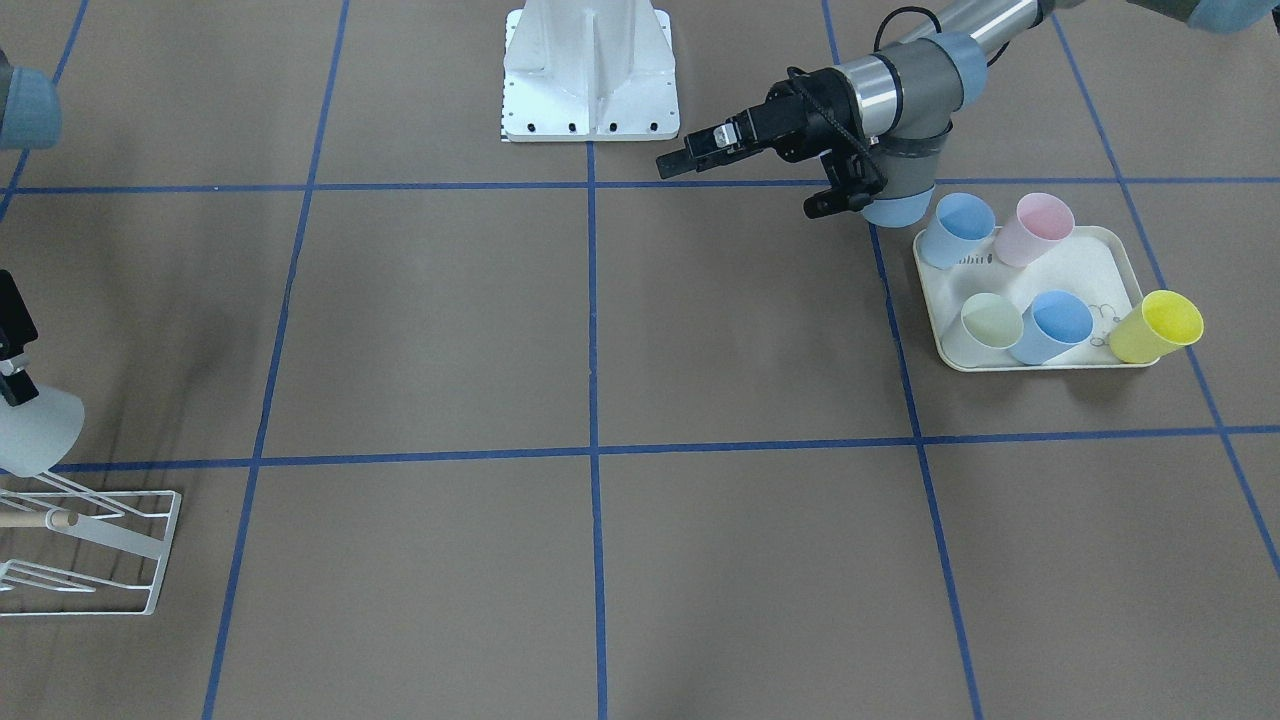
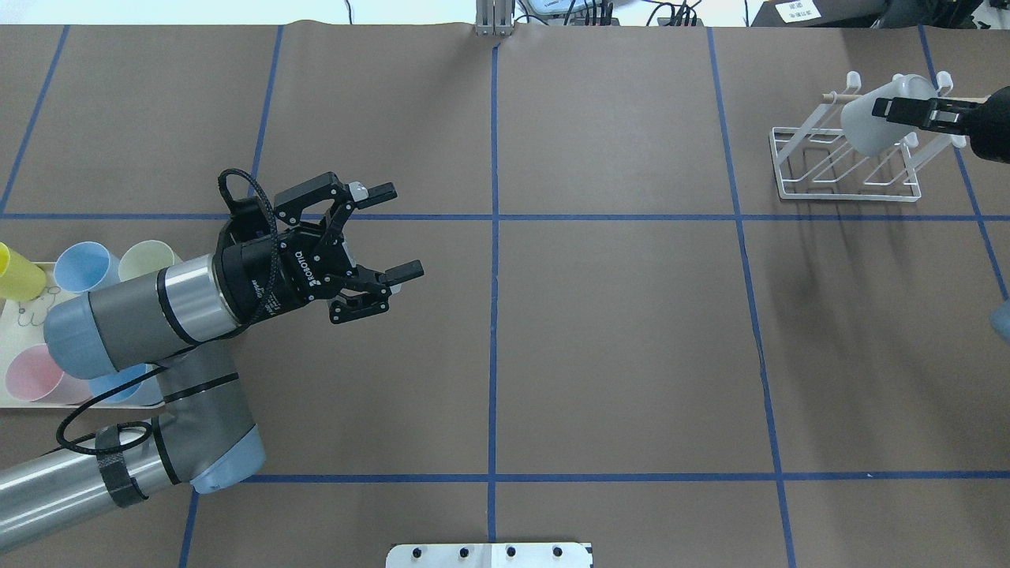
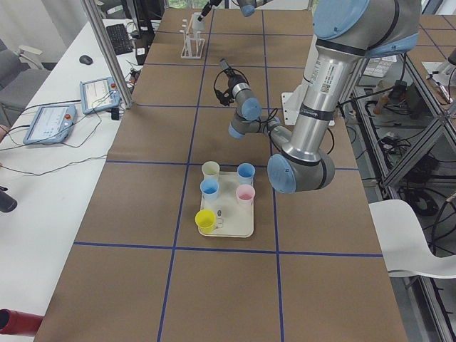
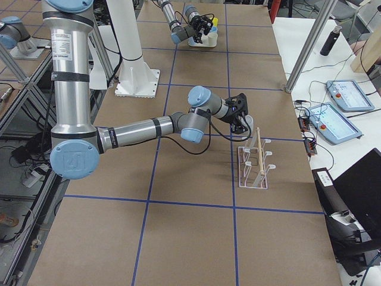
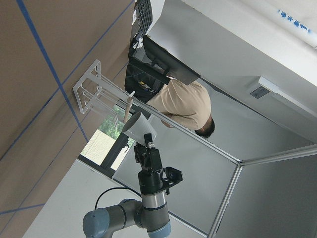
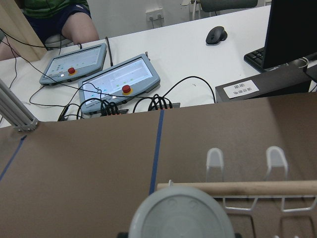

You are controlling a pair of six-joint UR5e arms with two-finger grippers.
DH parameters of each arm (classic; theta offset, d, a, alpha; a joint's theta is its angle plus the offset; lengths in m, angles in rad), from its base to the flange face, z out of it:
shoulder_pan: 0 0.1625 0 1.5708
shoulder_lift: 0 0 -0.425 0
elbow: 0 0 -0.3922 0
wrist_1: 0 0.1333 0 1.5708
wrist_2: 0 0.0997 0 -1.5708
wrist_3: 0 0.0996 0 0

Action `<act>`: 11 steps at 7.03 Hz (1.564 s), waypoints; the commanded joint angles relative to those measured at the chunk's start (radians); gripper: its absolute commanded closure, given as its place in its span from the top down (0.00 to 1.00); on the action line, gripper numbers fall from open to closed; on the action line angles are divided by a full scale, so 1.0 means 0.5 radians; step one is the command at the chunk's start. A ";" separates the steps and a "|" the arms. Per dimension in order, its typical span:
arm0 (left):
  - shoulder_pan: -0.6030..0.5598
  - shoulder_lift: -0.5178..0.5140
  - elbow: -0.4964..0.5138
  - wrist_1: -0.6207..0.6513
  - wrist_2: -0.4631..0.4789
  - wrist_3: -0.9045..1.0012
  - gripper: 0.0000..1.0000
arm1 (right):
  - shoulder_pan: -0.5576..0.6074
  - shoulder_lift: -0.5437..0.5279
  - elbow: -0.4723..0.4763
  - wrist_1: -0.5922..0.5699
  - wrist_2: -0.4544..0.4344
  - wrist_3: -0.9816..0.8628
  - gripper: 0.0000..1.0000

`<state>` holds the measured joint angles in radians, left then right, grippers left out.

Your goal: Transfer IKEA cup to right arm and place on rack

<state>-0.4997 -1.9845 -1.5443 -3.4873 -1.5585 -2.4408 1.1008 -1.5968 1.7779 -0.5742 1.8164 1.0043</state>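
The IKEA cup [image 2: 864, 126], pale grey-white, is shown clamped between the fingers of the right gripper [image 2: 895, 110] at the far right of the tabletop [image 2: 615, 331], directly over the rack [image 2: 844, 170]. The cup is held tilted: in the right wrist view its round base is turned toward the camera, so the long axis is judged to run away from the gripper, mouth first, toward the wooden rod [image 6: 237, 187] and the two upturned prongs just beyond it. Whether the cup touches the rod cannot be told. The placing move is judged to depend on this alignment of the mouth with a prong. The left gripper [image 2: 398, 230] is seen with its jaws spread wide and nothing between them, well apart from the rack and near the tray [image 1: 1040, 366], on which five coloured cups are gathered. The handover is therefore judged complete, with only the placement left. The tabletop is covered in brown paper marked by blue tape lines. Beyond it, two control pendants [image 6: 121, 79] lie on a white desk, and a seated person [image 5: 185, 106] is visible.
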 commanded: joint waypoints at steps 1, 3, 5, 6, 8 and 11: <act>0.002 -0.001 0.027 -0.002 0.000 0.001 0.99 | -0.002 -0.059 0.018 -0.093 -0.022 -0.109 0.00; 0.009 0.002 0.027 -0.002 0.000 0.001 0.99 | -0.020 -0.040 0.003 -0.125 -0.074 -0.110 0.00; 0.009 0.002 0.030 -0.005 0.000 0.004 0.99 | -0.032 0.033 -0.110 -0.125 -0.074 -0.107 0.00; 0.006 0.002 0.027 -0.005 0.000 0.004 0.99 | -0.042 0.049 -0.138 -0.125 -0.074 -0.106 0.00; 0.006 0.002 0.027 -0.005 0.000 0.004 0.99 | -0.109 0.067 -0.175 -0.122 -0.083 -0.085 0.32; -0.007 0.005 0.027 -0.005 0.003 0.004 0.99 | -0.118 0.180 -0.367 -0.088 -0.086 -0.082 0.99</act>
<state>-0.4995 -1.9830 -1.5309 -3.4898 -1.5582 -2.4390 1.0440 -1.5305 1.6383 -0.6260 1.7742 0.9580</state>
